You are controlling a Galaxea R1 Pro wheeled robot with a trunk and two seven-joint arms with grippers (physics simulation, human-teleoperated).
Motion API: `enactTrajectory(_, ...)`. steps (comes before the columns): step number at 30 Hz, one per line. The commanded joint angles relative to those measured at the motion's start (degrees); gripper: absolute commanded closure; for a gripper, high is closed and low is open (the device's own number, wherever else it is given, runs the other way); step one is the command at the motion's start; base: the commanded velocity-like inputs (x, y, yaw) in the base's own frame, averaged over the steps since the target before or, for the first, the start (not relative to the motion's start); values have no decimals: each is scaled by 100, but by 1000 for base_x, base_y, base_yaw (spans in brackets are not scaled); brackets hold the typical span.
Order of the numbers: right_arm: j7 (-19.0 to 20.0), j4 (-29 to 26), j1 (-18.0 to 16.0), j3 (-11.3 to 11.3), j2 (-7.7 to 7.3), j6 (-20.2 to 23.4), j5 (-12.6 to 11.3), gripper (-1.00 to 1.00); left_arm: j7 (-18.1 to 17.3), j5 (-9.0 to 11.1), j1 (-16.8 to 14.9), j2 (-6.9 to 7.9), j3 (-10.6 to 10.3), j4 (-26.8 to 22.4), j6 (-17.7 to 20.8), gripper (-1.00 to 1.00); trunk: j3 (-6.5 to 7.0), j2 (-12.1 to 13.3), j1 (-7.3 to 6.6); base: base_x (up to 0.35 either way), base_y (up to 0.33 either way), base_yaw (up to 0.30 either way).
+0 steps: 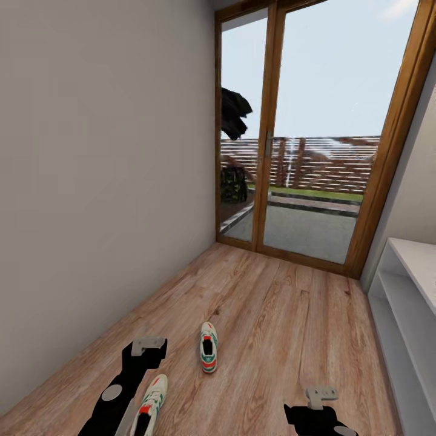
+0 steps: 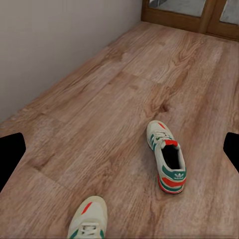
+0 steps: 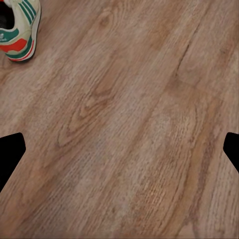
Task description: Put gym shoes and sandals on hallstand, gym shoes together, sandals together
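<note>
From my head camera I'm looking down a narrow corridor toward a glass door (image 1: pixel 303 133), with the wood-plank floor (image 1: pixel 284 303) running ahead and the pale hallstand (image 1: pixel 402 297) along the wall on my right. I count two gym shoes and no sandals: one shoe (image 1: pixel 208 346) lies out in the open ahead of me, toe toward the door, and the second shoe (image 1: pixel 149 404) sits close in, just beside my left arm. The left gripper (image 1: pixel 149 346) and the right gripper (image 1: pixel 321 395) both ride low and forward, which I judge suits a reach to floor level, but from this angle I cannot tell how wide either one stands. The left wrist camera shows the far shoe (image 2: pixel 167 156) whole, heel nearest the lens, and the toe of the near shoe (image 2: pixel 88 217) at the frame edge; dark fingertips (image 2: pixel 10 154) sit at both sides with bare floor between, so these jaws are spread wide and hold nothing. The right wrist camera looks at bare planks with one shoe (image 3: pixel 19 31) in a corner, its fingertips (image 3: pixel 10 157) equally far apart and empty.
</note>
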Motion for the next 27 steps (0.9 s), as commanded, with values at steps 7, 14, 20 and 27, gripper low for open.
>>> enactTrajectory(7, 9, -12, -3, -3, 4, 29, -4, -100, 18, 5, -2, 26, -3, -5, 25, -100, -6, -3, -2, -28, 7, 0)
enactTrajectory(14, 9, -15, -3, 0, 8, 28, -4, -100, -110, 14, -2, 446, 1, 87, 18, -100, -6, -3, -2, -4, 1, 0)
enactTrajectory(20, 15, -64, -2, 7, 11, 28, -10, -100, -523, 32, -2, 702, 11, 292, -3, -100, -6, -3, -2, 0, 0, 0)
enactTrajectory(27, 19, -306, -2, 5, 14, 29, -20, -100, -686, 20, -2, 729, -4, 337, -11, -100, -6, -3, -2, 0, 86, 0)
